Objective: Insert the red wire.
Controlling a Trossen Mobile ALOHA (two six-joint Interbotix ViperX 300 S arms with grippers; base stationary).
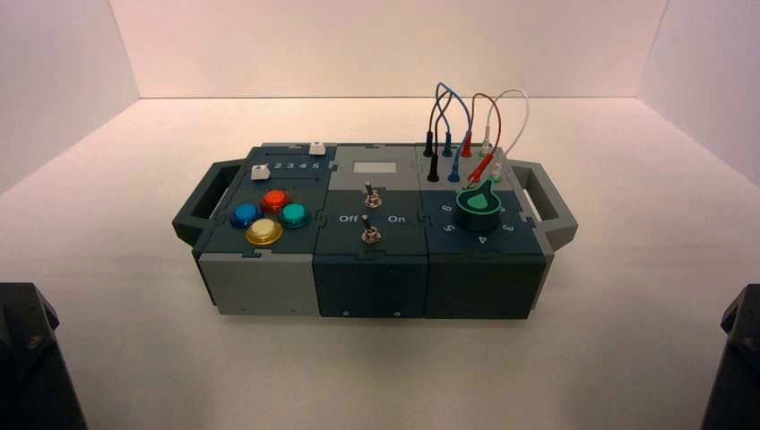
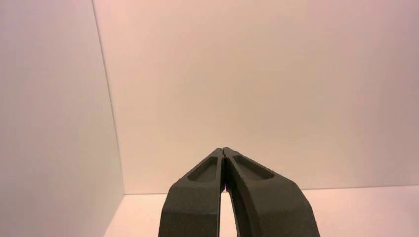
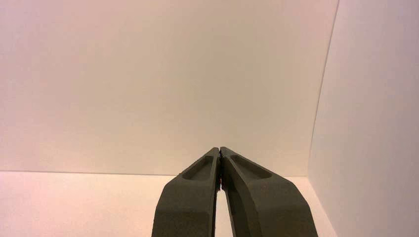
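1. Red wire (image 1: 500, 116): arched over the far right part of the box (image 1: 372, 285), between the blue wire (image 1: 455, 93) and the white wire (image 1: 527, 112).
2. Its far plug (image 1: 466, 147) stands upright; its near plug (image 1: 480, 168) leans, just beyond the green-topped knob (image 1: 478, 208). Cannot tell how deep either sits.
3. Left gripper (image 2: 223, 148): near left, well apart from the box; fingertips together, nothing between them.
4. Right gripper (image 3: 220, 148): near right, also well apart from the box; fingertips together, likewise holding nothing.
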